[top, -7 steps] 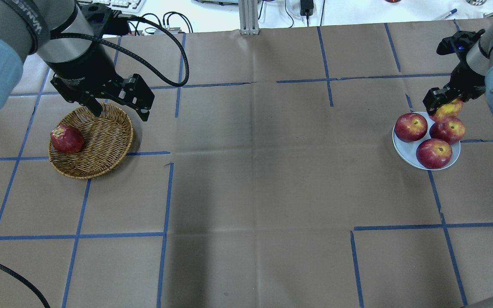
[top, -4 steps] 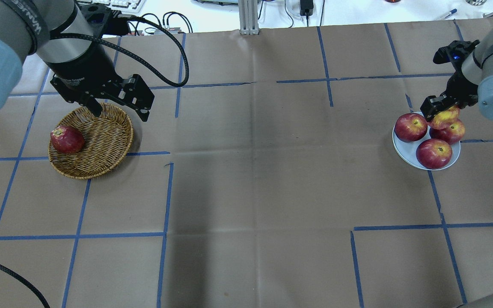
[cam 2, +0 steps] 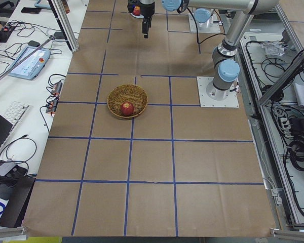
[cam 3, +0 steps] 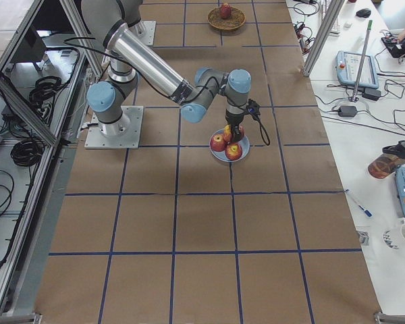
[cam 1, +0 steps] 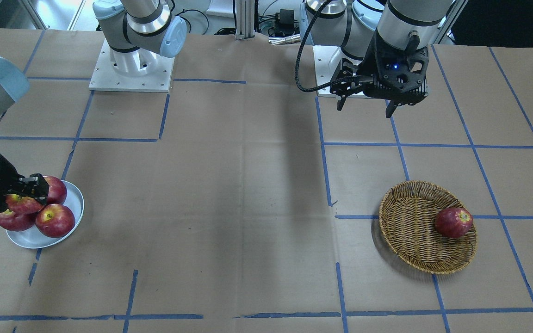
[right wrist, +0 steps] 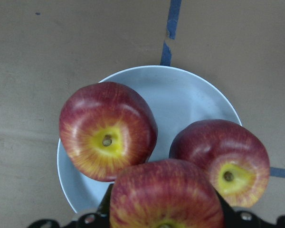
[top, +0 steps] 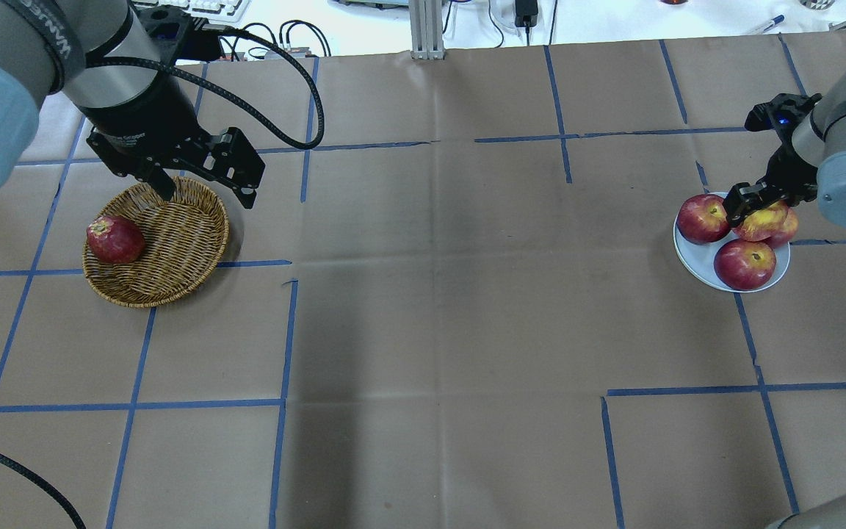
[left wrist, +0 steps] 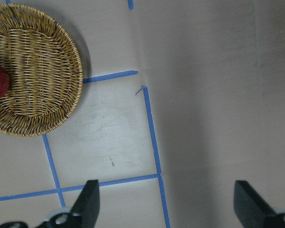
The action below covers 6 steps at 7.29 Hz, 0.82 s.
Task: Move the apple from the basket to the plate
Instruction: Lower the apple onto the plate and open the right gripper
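Brown-paper table with a blue tape grid. Basket sits just below and to one side of the left gripper, which hangs spread wide and empty. One dark red apple is in the basket, off the fingers' line. Plate is directly under the right gripper, which is starting to open around the apple, the pinkish yellow-streaked one. Three dark apples crowd the plate around that gripper.

Progress, my read: pick and carry are done and the apple is at the plate. Release has just begun. Can't tell if it touches the plate or rests on its neighbours.

Views:
- **Right wrist cam:** shows bare plate just ahead of the held apple, between two neighbours. The third is hidden under it there, while overhead shows all three.
- **Left wrist cam:** confirms the wide jaws with nothing between them, basket off to the side.
- **Side cams:** too small to settle contact.
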Tool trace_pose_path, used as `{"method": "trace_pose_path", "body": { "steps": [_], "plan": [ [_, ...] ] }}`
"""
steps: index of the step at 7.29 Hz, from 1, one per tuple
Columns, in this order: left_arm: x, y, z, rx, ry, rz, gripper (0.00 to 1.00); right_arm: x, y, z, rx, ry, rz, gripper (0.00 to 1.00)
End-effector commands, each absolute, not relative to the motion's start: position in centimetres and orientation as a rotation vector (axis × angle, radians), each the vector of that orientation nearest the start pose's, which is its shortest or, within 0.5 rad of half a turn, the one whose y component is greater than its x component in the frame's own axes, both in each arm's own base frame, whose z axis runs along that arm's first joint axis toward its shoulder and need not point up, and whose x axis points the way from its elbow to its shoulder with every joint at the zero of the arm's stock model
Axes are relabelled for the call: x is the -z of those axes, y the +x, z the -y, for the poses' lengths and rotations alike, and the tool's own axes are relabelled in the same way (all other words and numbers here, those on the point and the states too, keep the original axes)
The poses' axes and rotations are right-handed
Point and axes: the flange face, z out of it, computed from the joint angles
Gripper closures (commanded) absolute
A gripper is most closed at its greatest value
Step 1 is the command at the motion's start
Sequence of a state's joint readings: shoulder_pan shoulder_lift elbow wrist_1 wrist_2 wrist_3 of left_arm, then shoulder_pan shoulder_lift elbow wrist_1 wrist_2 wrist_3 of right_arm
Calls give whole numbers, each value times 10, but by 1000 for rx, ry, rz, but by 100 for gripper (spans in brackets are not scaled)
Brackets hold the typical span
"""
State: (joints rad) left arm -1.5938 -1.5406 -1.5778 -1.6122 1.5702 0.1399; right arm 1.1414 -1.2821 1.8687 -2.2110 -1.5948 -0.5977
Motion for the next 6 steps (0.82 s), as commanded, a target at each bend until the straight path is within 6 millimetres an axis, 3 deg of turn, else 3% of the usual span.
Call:
{"method": "trace_pose_path", "body": {
  "steps": [1, 4, 6],
  "plan": [
    [-494, -144, 474, -31, 255, -3134, 1, -274, -115, 564, 121, -261, -3201, 0],
    [-494, -145, 474, -31, 258, -3135, 1, -336, -114, 585, 184, -269, -3203, 0],
    [-494, -145, 474, -31, 255, -3135, 1, -383, -86, 591, 112, -270, -3178, 0]
  ]
}}
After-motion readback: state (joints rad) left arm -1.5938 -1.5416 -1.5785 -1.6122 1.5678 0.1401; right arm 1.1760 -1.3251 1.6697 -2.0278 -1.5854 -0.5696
